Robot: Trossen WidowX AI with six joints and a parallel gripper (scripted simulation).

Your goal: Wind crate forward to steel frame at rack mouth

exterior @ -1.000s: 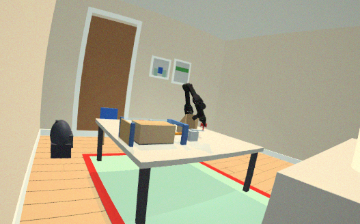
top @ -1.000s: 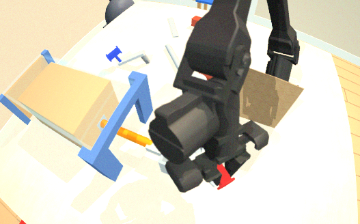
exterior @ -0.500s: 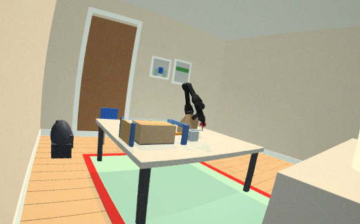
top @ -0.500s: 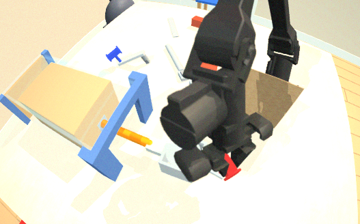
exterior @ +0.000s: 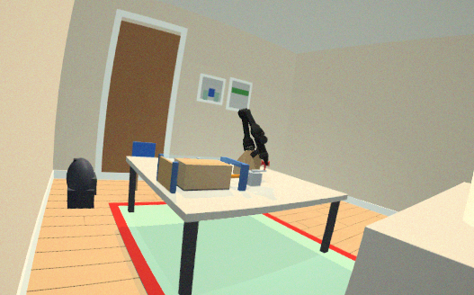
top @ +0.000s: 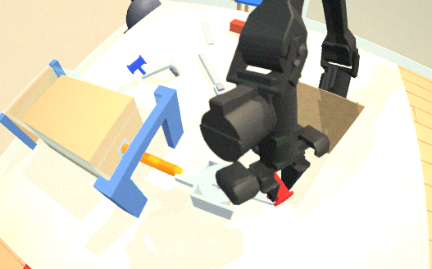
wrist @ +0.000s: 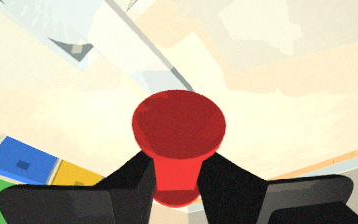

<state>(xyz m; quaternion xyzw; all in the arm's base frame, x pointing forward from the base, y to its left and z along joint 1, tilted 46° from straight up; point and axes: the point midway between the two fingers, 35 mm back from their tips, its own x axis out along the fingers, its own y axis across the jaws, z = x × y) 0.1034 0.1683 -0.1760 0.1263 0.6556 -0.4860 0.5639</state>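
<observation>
The tan crate (top: 79, 119) (exterior: 204, 173) sits flat in the clear-panelled cubby, its front behind the blue steel frame (top: 141, 139) (exterior: 244, 177); a gap shows between them. An orange strap (top: 157, 163) runs from the crate's front under the frame toward the grey winch (top: 212, 210) (exterior: 254, 179). The winch handle's grey arm (wrist: 130, 45) reaches out over the winch; its key and the hole are hidden by my arm. My gripper (top: 279, 185) (wrist: 175, 146) is shut on the handle's red knob (top: 283, 197) (wrist: 179, 125), beyond the winch's side away from the crate.
A blue-knobbed crank (top: 137, 66), a grey bar with a small end block (top: 211, 74), a flat bar (top: 207, 33) and a red block (top: 237, 26) lie toward the back. A brown panel (top: 329, 119) stands beside my arm, near its base.
</observation>
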